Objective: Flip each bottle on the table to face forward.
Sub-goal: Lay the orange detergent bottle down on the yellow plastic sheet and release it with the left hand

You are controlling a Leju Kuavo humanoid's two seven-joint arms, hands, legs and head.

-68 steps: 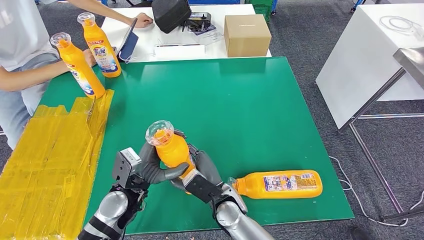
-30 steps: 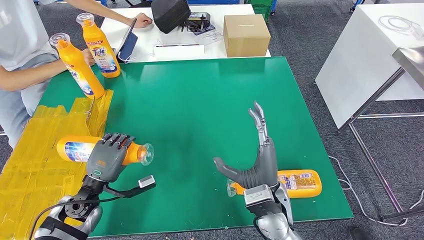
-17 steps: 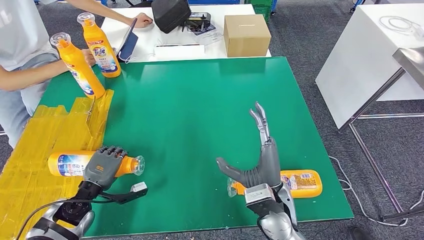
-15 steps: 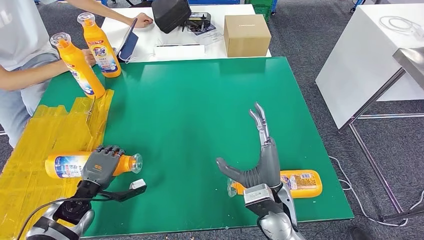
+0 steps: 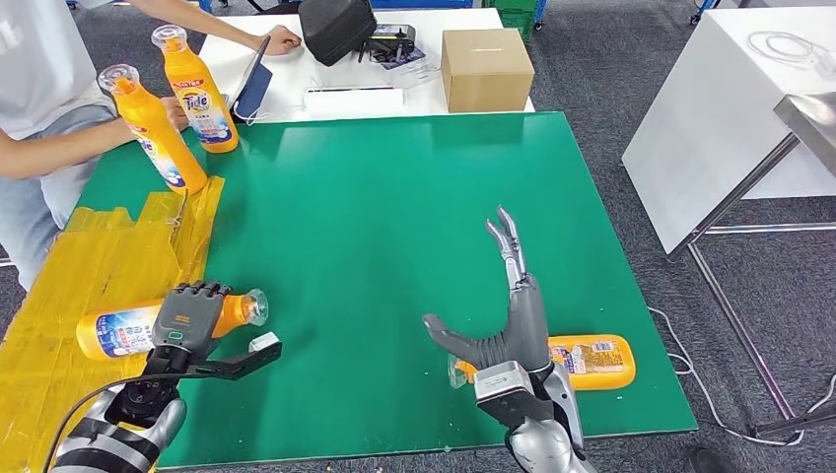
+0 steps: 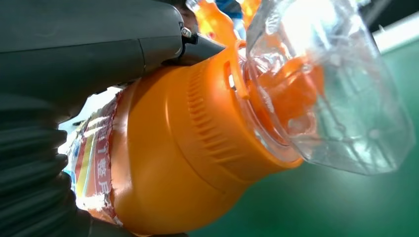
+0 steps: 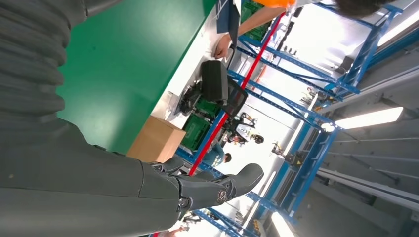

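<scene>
My left hand [image 5: 189, 313] grips an orange bottle [image 5: 118, 330] lying over the yellow sheeting [image 5: 59, 286]; I judge it needs setting down. My right hand [image 5: 505, 320], fingers spread, hovers above the second bottle [image 5: 592, 361] on the table [image 5: 394, 197], next to grasp.

The head view looks down over the green table [image 5: 414, 197]; each wrist view sits close behind its own hand, sharing that table.
</scene>
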